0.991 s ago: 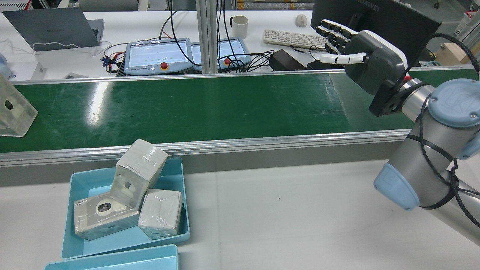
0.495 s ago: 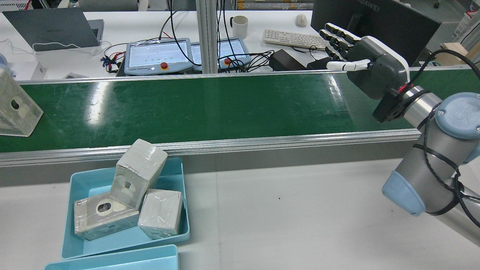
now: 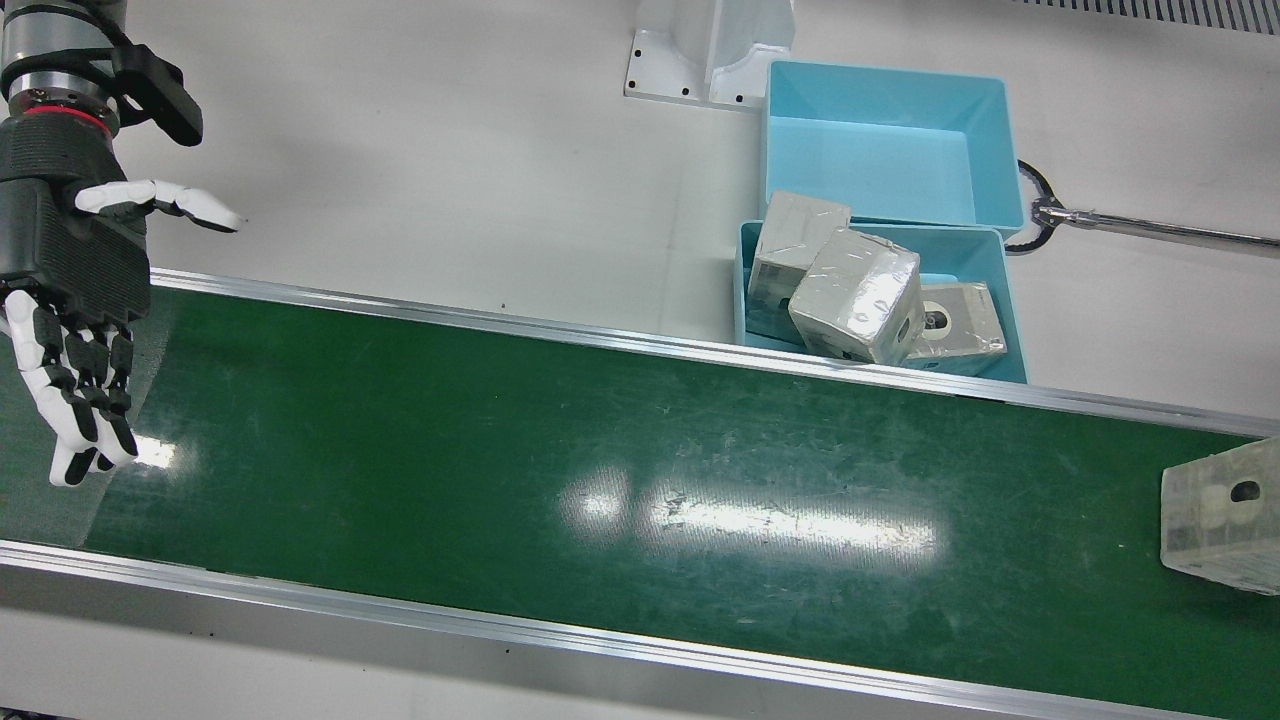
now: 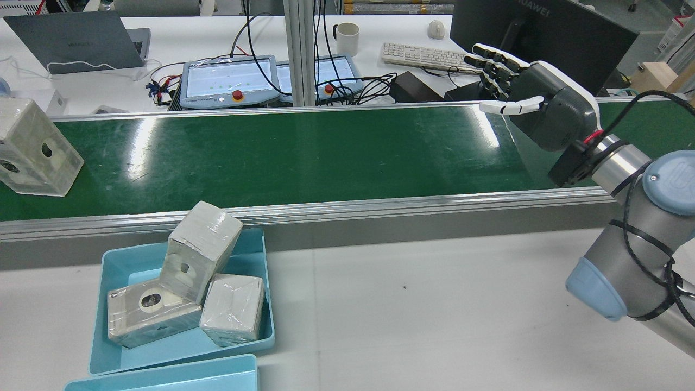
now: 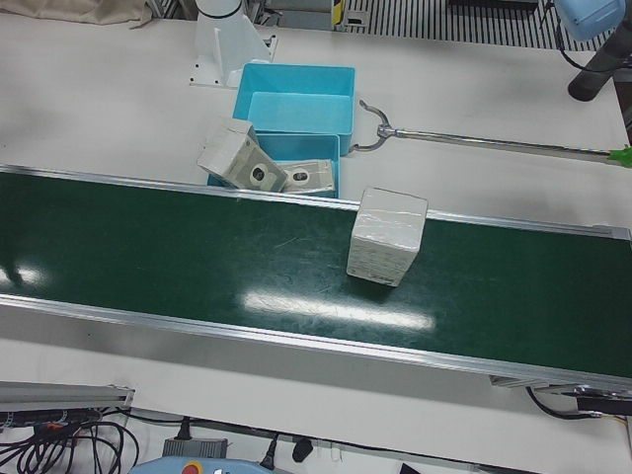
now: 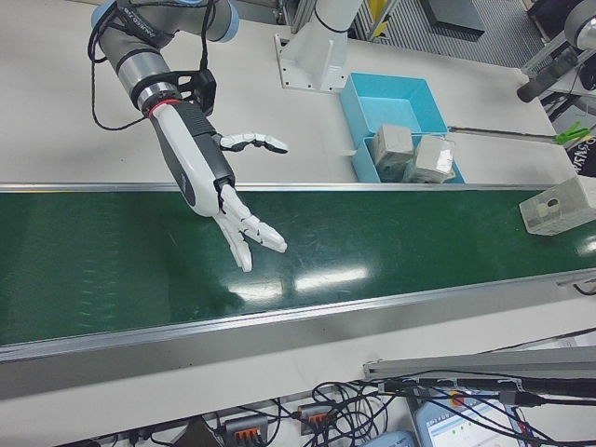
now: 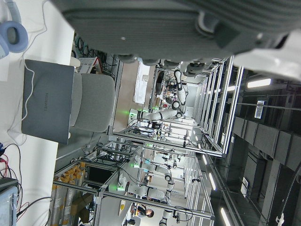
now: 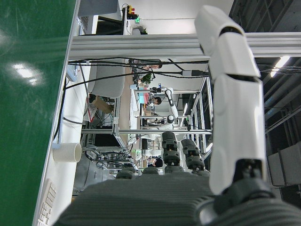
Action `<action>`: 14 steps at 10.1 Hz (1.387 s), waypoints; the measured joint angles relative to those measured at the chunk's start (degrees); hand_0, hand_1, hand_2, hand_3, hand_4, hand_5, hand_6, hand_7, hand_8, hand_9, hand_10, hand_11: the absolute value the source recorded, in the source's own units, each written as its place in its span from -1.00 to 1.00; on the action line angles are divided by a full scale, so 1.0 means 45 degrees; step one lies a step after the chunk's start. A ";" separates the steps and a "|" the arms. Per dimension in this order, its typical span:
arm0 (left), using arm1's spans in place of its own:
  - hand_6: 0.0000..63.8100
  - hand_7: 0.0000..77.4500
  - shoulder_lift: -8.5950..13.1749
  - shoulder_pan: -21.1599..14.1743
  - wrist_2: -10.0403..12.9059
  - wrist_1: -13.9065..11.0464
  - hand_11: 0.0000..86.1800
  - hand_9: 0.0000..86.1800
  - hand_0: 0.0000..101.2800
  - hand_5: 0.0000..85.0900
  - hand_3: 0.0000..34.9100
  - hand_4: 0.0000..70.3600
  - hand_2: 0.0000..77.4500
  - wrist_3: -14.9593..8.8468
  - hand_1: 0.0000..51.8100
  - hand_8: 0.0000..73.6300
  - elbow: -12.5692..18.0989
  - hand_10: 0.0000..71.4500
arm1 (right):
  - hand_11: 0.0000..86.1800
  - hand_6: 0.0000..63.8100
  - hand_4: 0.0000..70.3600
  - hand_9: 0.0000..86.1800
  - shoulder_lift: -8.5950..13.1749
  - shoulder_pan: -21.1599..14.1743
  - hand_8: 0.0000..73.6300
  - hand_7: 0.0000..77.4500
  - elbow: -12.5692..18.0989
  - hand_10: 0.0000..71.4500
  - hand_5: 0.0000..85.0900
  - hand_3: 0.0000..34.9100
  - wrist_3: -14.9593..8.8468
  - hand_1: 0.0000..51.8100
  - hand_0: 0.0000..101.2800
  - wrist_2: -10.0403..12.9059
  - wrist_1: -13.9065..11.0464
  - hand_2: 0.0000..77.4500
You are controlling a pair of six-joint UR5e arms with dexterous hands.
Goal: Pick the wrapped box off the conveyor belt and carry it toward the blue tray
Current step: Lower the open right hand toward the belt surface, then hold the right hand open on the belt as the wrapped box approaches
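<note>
A wrapped box stands on the green conveyor belt at its far left end in the rear view; it also shows as the box. My right hand hovers open over the belt's opposite end, fingers spread, far from the box; the front views show this hand holding nothing. The blue tray sits just before the belt with three wrapped boxes in it. Only the underside of my left hand shows, its fingers hidden.
A second, empty blue tray lies behind the filled tray. A long metal rod with a ring end rests beside them. Beyond the belt are two teach pendants, a keyboard, a mug and a laptop.
The wrapped box has ridden further into the rear view along the belt, toward the right. My right hand has drifted slightly right and lower, still open.
</note>
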 joint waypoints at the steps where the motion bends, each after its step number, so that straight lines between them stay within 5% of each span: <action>1: -1.00 -0.99 0.0000 0.0000 0.0000 0.0000 -0.99 -1.00 -1.00 -0.97 -1.00 -1.00 -0.99 0.0000 -1.00 -0.99 0.0000 -0.98 | -0.96 -1.00 -0.91 -0.97 -0.0029 -0.0002 -1.00 -0.66 -0.0009 -1.00 -0.72 -0.92 0.0007 -0.24 -0.03 -0.0039 0.0005 -0.45; 8: -1.00 -0.99 0.0000 0.0000 0.0000 0.0000 -0.99 -1.00 -1.00 -0.97 -1.00 -1.00 -0.97 -0.0001 -1.00 -0.99 0.0001 -1.00 | -0.90 -0.98 -0.98 -0.92 -0.0059 -0.0093 -1.00 -0.83 -0.0047 -0.94 -0.78 -0.92 0.0084 -0.35 -0.07 -0.0191 0.0815 -0.59; 14: -1.00 -0.99 0.0000 0.0000 0.0000 0.0000 -1.00 -1.00 -1.00 -0.97 -1.00 -1.00 -0.97 0.0000 -1.00 -0.99 0.0000 -0.98 | -0.94 -0.98 -0.91 -0.92 -0.0049 -0.0117 -1.00 -0.70 0.0036 -0.95 -0.74 -0.92 0.0034 -0.35 -0.07 -0.0319 0.0987 -0.58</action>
